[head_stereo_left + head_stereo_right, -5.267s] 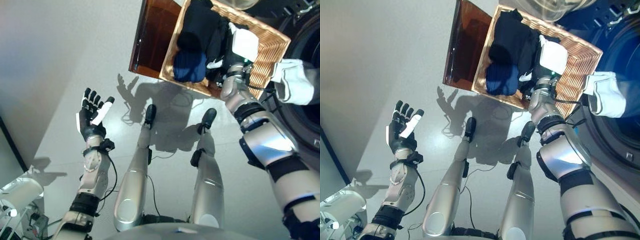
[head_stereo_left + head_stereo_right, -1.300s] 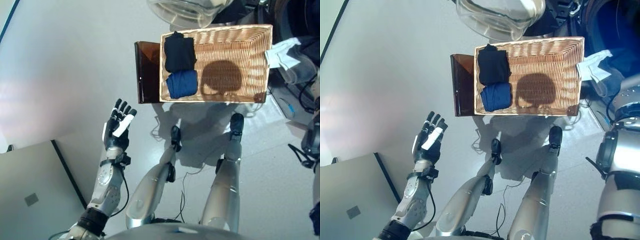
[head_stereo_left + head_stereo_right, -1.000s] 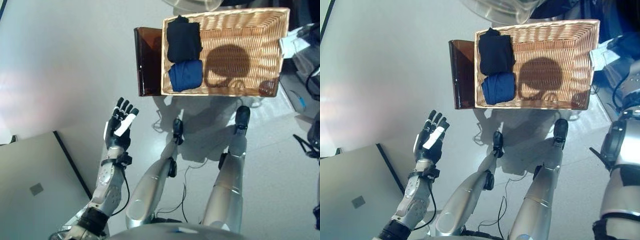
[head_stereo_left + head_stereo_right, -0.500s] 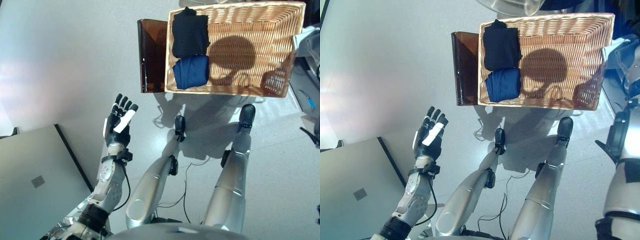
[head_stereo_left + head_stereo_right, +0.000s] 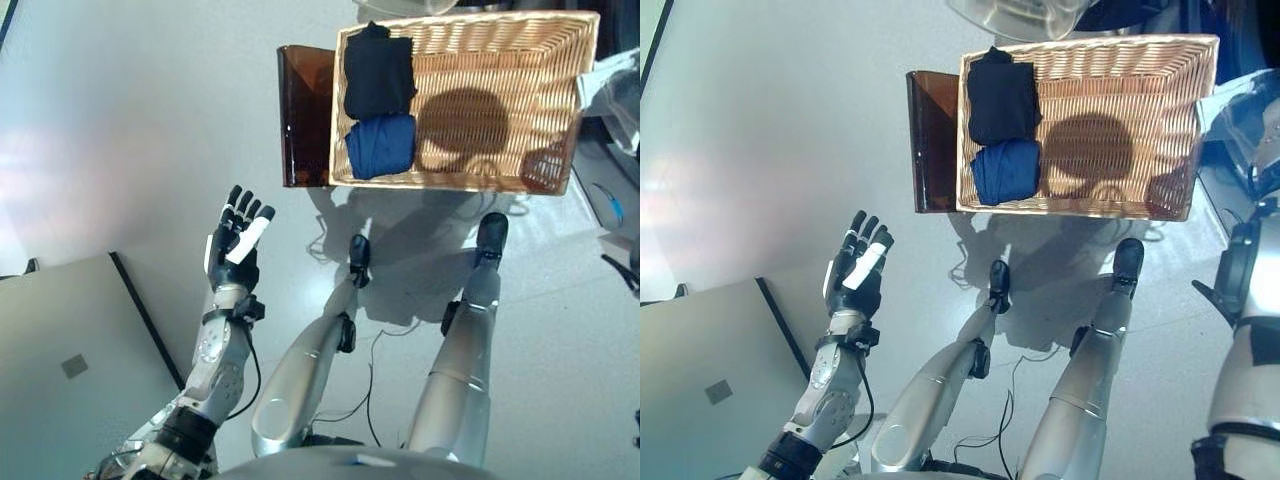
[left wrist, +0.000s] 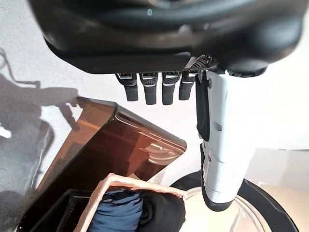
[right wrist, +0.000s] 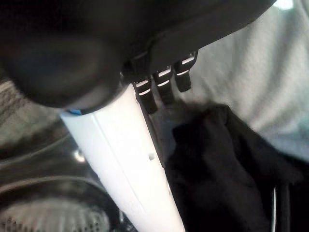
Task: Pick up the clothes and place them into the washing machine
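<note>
Left eye view: black folded cloth (image 5: 378, 72) and blue folded cloth (image 5: 380, 146) side by side at one end of the woven tan basket (image 5: 500, 100); dark left hand (image 5: 234, 250) up, spread flat, empty

Left wrist view: straight fingers (image 6: 152, 89), nothing held

Right wrist view: dark right hand (image 7: 116, 145) loose over a dark crumpled cloth (image 7: 222, 159), not gripping; could snag it and drag it along when pulling away
</note>
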Controlling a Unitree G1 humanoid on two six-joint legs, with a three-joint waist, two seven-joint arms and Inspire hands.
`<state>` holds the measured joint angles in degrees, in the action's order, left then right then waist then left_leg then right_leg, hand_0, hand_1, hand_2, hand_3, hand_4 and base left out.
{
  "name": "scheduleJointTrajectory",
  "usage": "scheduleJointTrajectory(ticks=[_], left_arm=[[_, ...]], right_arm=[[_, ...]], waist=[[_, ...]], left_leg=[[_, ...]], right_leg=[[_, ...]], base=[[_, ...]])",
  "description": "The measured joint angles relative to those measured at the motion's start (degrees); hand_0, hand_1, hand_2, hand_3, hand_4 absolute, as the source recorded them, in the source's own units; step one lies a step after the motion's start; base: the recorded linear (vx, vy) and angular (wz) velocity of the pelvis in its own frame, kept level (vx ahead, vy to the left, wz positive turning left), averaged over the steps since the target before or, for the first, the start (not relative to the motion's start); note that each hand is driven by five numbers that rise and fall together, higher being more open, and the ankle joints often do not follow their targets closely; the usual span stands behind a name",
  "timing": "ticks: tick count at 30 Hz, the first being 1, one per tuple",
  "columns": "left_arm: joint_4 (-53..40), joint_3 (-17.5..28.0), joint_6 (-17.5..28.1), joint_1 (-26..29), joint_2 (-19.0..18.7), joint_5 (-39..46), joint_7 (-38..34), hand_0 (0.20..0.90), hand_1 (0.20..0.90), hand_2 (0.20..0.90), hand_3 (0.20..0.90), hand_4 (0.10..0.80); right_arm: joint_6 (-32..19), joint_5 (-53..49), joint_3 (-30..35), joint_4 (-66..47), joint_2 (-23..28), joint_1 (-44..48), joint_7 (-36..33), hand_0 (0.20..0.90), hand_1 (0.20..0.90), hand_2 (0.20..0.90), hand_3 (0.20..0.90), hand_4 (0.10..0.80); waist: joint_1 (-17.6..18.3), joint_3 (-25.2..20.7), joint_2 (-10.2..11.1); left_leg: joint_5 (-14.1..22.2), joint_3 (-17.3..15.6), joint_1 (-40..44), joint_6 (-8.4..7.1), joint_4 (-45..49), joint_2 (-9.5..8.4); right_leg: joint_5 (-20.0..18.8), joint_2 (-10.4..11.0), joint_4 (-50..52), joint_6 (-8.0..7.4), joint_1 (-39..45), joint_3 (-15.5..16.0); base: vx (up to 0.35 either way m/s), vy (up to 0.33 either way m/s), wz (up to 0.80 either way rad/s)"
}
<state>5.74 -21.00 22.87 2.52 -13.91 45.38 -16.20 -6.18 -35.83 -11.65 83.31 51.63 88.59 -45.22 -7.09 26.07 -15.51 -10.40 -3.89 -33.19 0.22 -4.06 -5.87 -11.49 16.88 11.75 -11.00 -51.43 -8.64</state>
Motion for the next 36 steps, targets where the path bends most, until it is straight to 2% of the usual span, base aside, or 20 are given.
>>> scheduleJointTrajectory(ticks=[5, 7, 11, 15, 19, 24, 33, 36], left_arm=[[-0.9, 0.0, 0.0, 0.0, -0.6, -0.1, -0.1, 0.9, 0.9, 0.9, 0.9, 0.8], [-1.1, 0.0, 0.0, 0.0, -0.6, -0.4, -0.1, 0.9, 0.9, 0.9, 0.9, 0.8], [-1.2, 0.1, 0.1, 0.1, -0.5, -1.0, -0.2, 0.9, 0.9, 0.9, 0.9, 0.8], [-1.2, 0.2, 0.6, 0.5, -0.5, -1.0, -0.1, 0.9, 0.9, 0.9, 0.9, 0.8], [-1.1, 0.8, 1.6, 0.5, -0.4, -1.3, -0.3, 0.9, 0.9, 0.9, 0.9, 0.8], [-0.9, 2.8, 2.1, 0.5, -0.1, -1.8, -0.5, 0.9, 0.9, 0.9, 0.9, 0.8], [0.2, 3.9, 2.2, 0.8, 0.6, -2.1, -1.5, 0.9, 0.9, 0.9, 0.9, 0.8], [2.0, 5.2, 2.2, 1.4, 0.9, -2.2, -2.1, 0.9, 0.9, 0.9, 0.9, 0.8]], right_arm=[[1.7, 6.3, -2.7, 0.0, 0.0, 0.0, -2.1, 0.9, 0.9, 0.9, 0.9, 0.8], [3.8, 11.8, -6.3, -0.2, -0.1, -0.3, -2.4, 0.9, 0.9, 0.9, 0.9, 0.8], [5.2, 19.3, -9.0, -0.9, -0.4, -1.2, -2.3, 0.9, 0.9, 0.9, 0.9, 0.8], [6.2, 25.3, -9.1, -2.6, -1.6, -5.8, -2.1, 0.9, 0.9, 0.9, 0.9, 0.8], [6.2, 28.8, -9.1, -5.5, -5.1, -10.8, -1.0, 0.9, 0.9, 0.9, 0.9, 0.8], [6.2, 32.6, -8.7, -7.3, -10.0, -16.5, -0.7, 0.9, 0.9, 0.9, 0.9, 0.8], [6.4, 37.3, -7.9, -8.5, -13.6, -20.7, -1.2, 0.9, 0.9, 0.9, 0.9, 0.8], [6.7, 38.4, -7.3, -14.1, -15.2, -25.1, -1.4, 0.9, 0.9, 0.9, 0.9, 0.8]], waist=[[0.0, 0.0, 0.0], [0.0, 0.0, 0.0], [0.1, 0.0, 0.1], [0.1, 0.2, 0.3], [0.9, 0.5, 0.7], [1.6, 1.9, 2.7], [1.9, 2.8, 4.0], [2.2, 3.1, 4.5]], left_leg=[[-0.2, 0.4, 0.0, -0.13, 0.0, 0.06], [-0.2, 0.4, 0.0, -0.17, 0.1, 0.11], [-0.2, 0.9, 0.0, -0.21, 0.4, 0.29], [-0.1, 1.3, 0.8, -0.3, 0.9, 1.01], [-0.1, 1.9, 1.4, -0.52, 1.2, 1.37], [0.2, 2.3, 1.5, -0.91, 1.8, 2.01], [0.5, 2.5, 1.4, -1.21, 2.0, 2.55], [0.7, 2.8, 1.9, -1.5, 2.3, 3.23]], right_leg=[[-0.1, -0.1, 0.0, 0.12, 0.0, 0.1], [-0.2, -0.1, 0.1, 0.19, 0.1, 0.2], [-0.2, -0.2, 0.0, 0.23, 0.6, 0.6], [-0.1, -0.5, -0.4, 0.44, 2.6, 1.8], [-0.2, -0.6, -1.2, 0.57, 4.0, 2.7], [-0.4, -1.1, -2.1, 0.84, 5.1, 3.6], [-1.3, -1.5, -3.6, 1.53, 6.1, 4.4], [-2.1, -2.1, -5.8, 1.91, 8.3, 5.6]], base=[[-0.014, 0.004, 0.0], [0.0, 0.0, 0.0], [-0.005, 0.006, 0.03], [-0.006, 0.009, 0.06], [-0.007, -0.002, 0.02], [-0.005, 0.0, 0.01], [0.0, 0.004, 0.0], [0.007, 0.01, 0.01]])
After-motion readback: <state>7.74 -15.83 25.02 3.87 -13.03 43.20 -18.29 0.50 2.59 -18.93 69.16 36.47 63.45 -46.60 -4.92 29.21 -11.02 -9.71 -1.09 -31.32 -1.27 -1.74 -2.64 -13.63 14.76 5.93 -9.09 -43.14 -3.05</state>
